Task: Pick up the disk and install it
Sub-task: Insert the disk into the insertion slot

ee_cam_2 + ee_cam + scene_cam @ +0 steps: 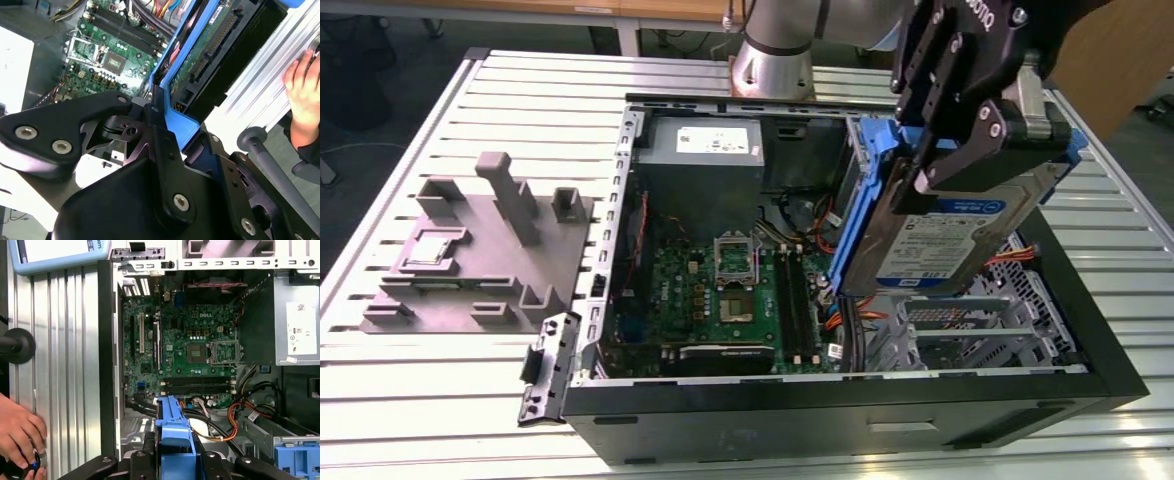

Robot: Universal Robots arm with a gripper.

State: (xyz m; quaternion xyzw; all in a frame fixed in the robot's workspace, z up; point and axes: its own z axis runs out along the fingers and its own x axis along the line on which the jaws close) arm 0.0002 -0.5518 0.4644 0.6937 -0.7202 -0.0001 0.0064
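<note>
The disk (941,240), a silver-grey drive with a white and blue label in a blue bracket, hangs tilted on edge over the open computer case (1067,330). It is above the metal drive cage (961,320) on the exterior view's right. My gripper (941,170) is shut on its upper part. The second wrist view shows the disk's green circuit side (210,40) between the black fingers (165,145). In the first wrist view the blue bracket (172,432) sits between my fingers, above the motherboard (195,355).
Inside the case lie the motherboard (720,290), a grey power-supply box (707,145) and loose cables (821,235). A grey fixture block (480,250) stands on the slatted table (454,380) at the exterior view's left. A person's hand (20,432) rests beside the case.
</note>
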